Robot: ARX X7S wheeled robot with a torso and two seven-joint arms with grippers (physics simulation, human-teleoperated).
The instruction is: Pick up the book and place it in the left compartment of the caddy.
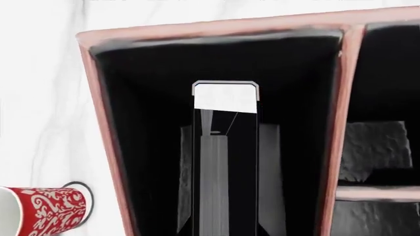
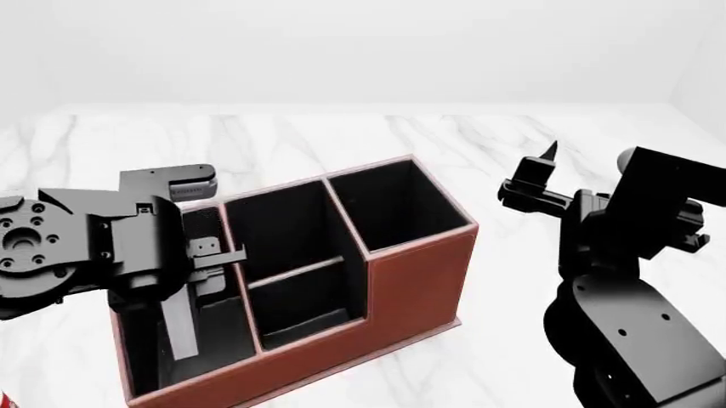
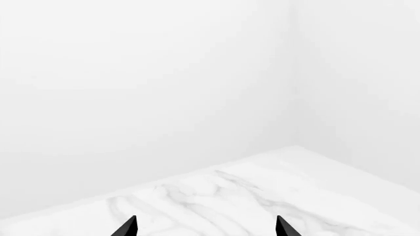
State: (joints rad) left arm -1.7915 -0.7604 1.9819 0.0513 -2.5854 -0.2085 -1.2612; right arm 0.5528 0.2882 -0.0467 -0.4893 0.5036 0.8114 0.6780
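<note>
Looking down from the left wrist, the book (image 1: 225, 147) is seen upright inside the caddy's (image 2: 420, 280) left compartment (image 1: 144, 147), clenched by the left tool (image 1: 226, 216); a red patterned mug (image 1: 46, 209) beside the caddy is shown mostly there. In the head view the book is partly hidden by the arm. The right tool (image 3: 205, 227) is held released, well apart from the caddy, over the white marble bench (image 2: 477, 144), plain white walls behind.

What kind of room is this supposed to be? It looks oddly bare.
Probably a computer-rendered test scene, not a real room: plain white walls and a white marble tabletop. On it sit a reddish-brown desk caddy and a red patterned mug, so it loosely mimics a desk.
</note>
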